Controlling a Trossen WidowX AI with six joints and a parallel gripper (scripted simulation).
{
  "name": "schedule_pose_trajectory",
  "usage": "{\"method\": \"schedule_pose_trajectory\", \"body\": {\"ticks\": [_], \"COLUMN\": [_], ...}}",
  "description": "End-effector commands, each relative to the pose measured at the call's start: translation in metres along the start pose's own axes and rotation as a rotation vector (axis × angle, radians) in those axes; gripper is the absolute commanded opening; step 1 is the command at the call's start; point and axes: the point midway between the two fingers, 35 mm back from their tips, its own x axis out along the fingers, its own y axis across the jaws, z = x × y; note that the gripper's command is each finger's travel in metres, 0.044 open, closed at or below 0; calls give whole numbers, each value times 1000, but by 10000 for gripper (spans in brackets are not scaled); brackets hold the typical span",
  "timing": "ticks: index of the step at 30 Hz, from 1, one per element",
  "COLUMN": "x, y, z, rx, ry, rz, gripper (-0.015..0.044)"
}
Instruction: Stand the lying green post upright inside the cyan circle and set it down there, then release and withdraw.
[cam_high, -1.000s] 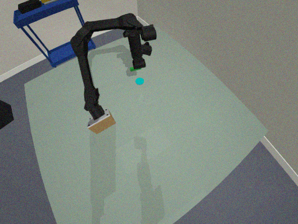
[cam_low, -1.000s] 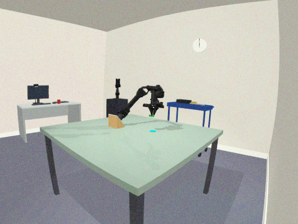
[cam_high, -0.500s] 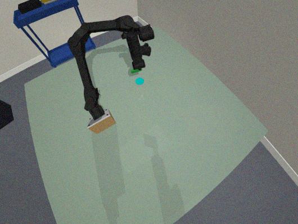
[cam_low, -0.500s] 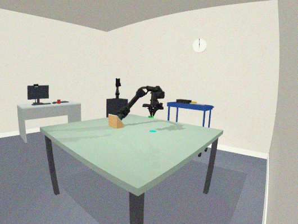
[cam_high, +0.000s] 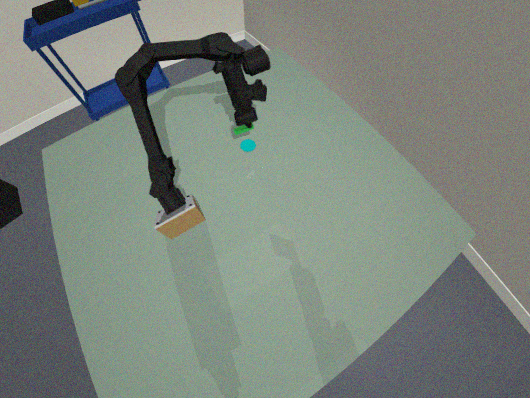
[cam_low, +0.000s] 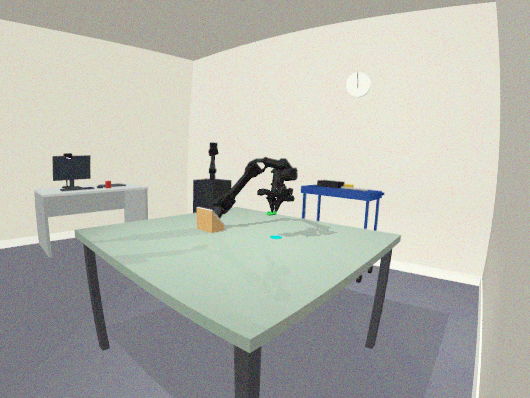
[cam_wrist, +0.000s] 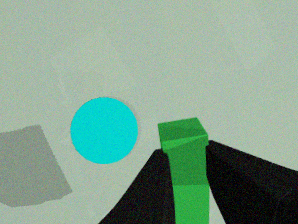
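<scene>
The two black fingers are closed on the green post (cam_high: 243, 130) (cam_low: 271, 213) (cam_wrist: 190, 160), one bearing on each side of it. They belong to the single gripper (cam_high: 247, 124) (cam_low: 273, 211) (cam_wrist: 186, 150), which points downward at the end of the arm (cam_high: 145, 120) (cam_low: 240, 187). In the wrist view the post lies between the fingers, its end face projecting past their tips and its length running back to the lower edge of the frame. In the exterior view it appears lengthwise across beneath the fingertips, not upright, and raised above the table (cam_high: 350, 200) (cam_low: 240, 280) (cam_wrist: 240, 90). The cyan circle (cam_high: 248, 145) (cam_low: 276, 237) (cam_wrist: 104, 130) is on the tabletop, near the post but apart from it in the top view; the post is outside its outline there.

Count: one green post, one cyan circle, one arm, one gripper, two fingers. Also noted: one wood-coloured block (cam_high: 182, 222) (cam_low: 206, 220) under the arm's foot, one blue cart (cam_high: 82, 28) (cam_low: 345, 192) beyond the table, and one round wall clock (cam_low: 358, 84).
</scene>
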Motion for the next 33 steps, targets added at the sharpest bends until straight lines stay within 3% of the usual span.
{"method": "schedule_pose_trajectory", "body": {"ticks": [1, 33], "x": [4, 15], "y": [-1, -2], "z": [-2, -2], "rx": [1, -29], "ry": [-9, -182], "rz": [-19, -125], "gripper": [23, 23]}}
